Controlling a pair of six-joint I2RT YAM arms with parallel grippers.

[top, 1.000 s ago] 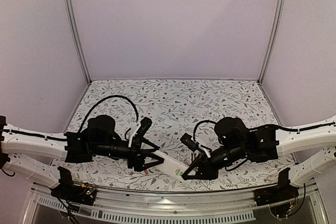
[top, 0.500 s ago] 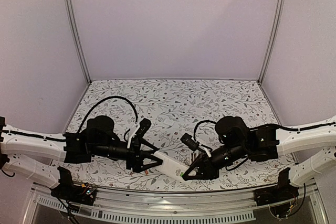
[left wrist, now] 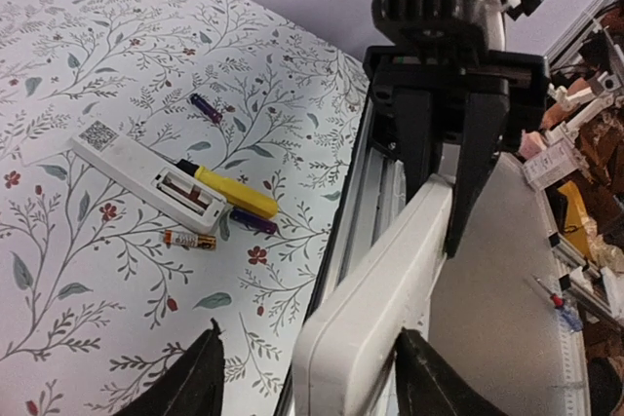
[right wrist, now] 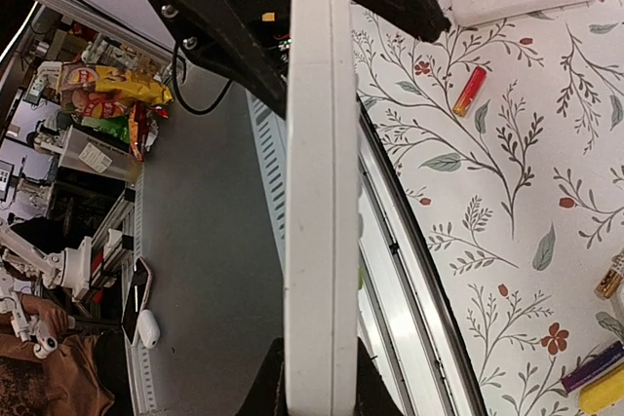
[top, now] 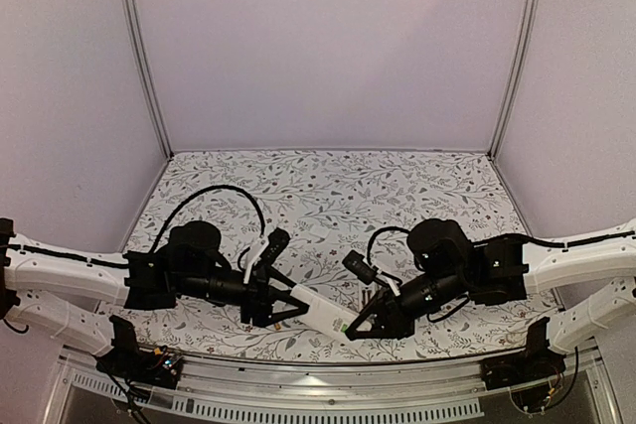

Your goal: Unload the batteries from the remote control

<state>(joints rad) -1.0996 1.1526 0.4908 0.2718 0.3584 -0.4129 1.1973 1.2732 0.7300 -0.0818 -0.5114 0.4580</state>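
The white remote control (top: 323,314) hangs in the air between both grippers, over the table's near edge. My right gripper (right wrist: 315,382) is shut on one end of it; in the right wrist view the remote (right wrist: 317,192) shows edge-on. My left gripper (left wrist: 310,330) is open around the other end of the remote (left wrist: 375,309): one finger touches it, the other stands well apart. Loose batteries lie on the table: an orange one (left wrist: 190,239), a purple one (left wrist: 205,107), a dark one (left wrist: 253,223) and a red one (right wrist: 470,90).
A second white remote (left wrist: 146,177) with an open battery bay lies on the floral table (top: 328,196), with a yellow-handled tool (left wrist: 234,190) beside it. The table's metal front rail (top: 318,384) runs just under the held remote.
The left gripper has slid a little to the right along the remote, and its jaws have narrowed around it. The right gripper has kept its hold.
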